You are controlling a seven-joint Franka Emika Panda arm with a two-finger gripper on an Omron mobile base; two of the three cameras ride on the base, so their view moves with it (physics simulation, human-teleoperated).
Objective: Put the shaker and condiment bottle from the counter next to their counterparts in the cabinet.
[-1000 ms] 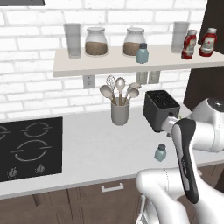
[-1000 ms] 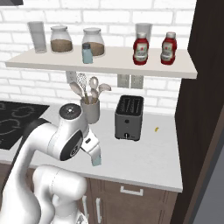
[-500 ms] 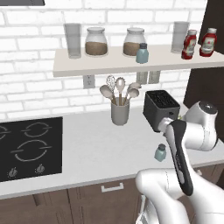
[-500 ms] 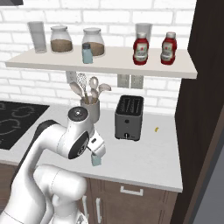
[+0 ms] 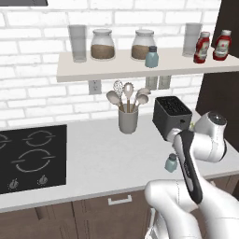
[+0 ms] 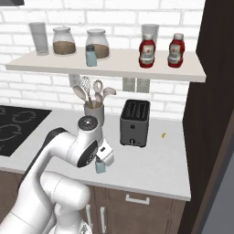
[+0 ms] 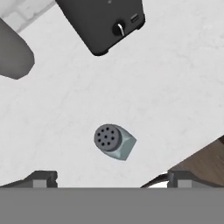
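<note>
The shaker (image 5: pixel 171 163) on the surface (image 5: pixel 102 154) is almost fully visible beside the arm's forearm in the left base view, and only its lower body peeks out under the wrist in the right base view. It stands near the surface's front edge, in front of the black toaster (image 6: pixel 135 122). The arm folds low, elbow raised, hand pointing at a slant toward the shaker. In the hand view the claw (image 7: pixel 111 178) hangs above the dark perforated cap, fingers spread wide apart, nothing between them. On the cabinet shelf (image 6: pixel 114 68) stand a matching shaker (image 6: pixel 91 55) and two red bottles (image 6: pixel 147 50); their white labels are too small to read.
</note>
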